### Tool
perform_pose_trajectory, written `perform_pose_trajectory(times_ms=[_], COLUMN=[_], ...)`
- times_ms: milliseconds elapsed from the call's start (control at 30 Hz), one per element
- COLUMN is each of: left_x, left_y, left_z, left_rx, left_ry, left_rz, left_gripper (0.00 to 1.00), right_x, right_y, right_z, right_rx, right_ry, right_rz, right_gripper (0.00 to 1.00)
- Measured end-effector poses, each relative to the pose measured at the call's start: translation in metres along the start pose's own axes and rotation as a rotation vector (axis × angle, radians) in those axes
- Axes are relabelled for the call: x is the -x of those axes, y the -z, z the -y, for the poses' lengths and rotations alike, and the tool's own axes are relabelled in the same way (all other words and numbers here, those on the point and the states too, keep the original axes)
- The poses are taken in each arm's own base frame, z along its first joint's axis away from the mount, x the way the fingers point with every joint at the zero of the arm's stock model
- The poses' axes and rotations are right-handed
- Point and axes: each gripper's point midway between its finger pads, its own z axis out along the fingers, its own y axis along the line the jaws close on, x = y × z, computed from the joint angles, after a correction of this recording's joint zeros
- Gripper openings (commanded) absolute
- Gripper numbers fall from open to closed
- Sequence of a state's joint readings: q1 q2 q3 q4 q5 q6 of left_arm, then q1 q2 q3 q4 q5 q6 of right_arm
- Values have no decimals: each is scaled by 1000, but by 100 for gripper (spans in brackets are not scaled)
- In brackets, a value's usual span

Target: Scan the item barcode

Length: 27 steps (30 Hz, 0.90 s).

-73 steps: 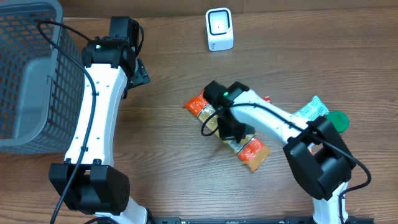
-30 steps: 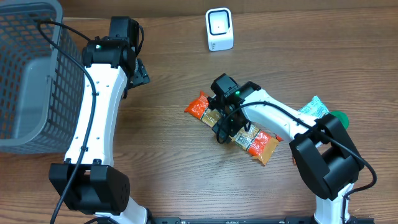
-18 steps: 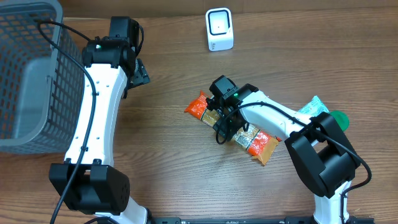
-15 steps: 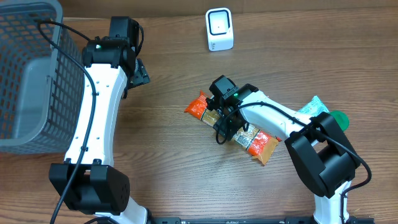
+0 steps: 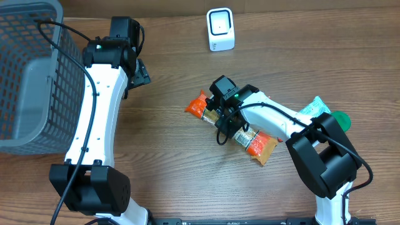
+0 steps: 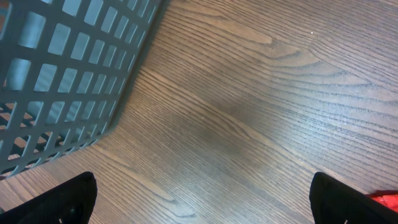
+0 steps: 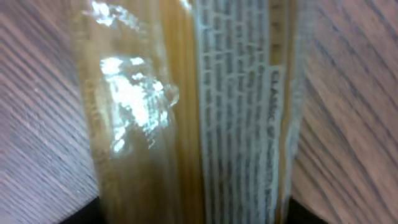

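Early stage: right gripper (image 5: 224,120) sits down over the snack packet (image 5: 251,139) lying flat mid-desk (image 5: 169,162), jaws astride it but can't tell if clamped; left gripper (image 5: 140,73) hangs spread and empty by the basket (image 5: 25,75); lifting and showing the barcode to the scanner (image 5: 220,29) not yet done.

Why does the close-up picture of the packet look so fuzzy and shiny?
Right wrist view: the packet fills the middle of the frame and its print is blurred, with white glare on the clear wrap at upper left. Overhead view: sharp and evenly lit. Left wrist view: the wood grain of the table is crisp.
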<state>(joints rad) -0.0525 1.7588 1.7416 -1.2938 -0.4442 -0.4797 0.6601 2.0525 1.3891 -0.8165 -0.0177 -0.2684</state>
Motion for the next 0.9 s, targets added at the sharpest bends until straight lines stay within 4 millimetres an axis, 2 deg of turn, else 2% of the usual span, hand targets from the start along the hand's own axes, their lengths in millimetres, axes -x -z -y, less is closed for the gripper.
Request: perform_pose_trajectory(times_ms=[133,233,500,567,633,700,900], left_x=[0,0,0,0,0,0,0], left_y=[0,0,0,0,0,0,0], left_z=[0,0,0,0,0,0,0], left_rx=[0,0,0,0,0,0,0], left_ry=[0,0,0,0,0,0,0], left_rz=[0,0,0,0,0,0,0], left_gripper=[100,100,100,100,100,100,100], right_x=[0,1,1,1,1,3,15], right_y=[0,0,1,1,0,0,-2], right_z=[0,0,-1,-1,-1,-2,3], right_rx=[1,1,3,3,4,3,-20], right_ry=[-1,0,-1,-1,4,6,8], right_rz=[1,2,3,4,2,11,55], right_gripper=[51,42,43,67,81,85,87])
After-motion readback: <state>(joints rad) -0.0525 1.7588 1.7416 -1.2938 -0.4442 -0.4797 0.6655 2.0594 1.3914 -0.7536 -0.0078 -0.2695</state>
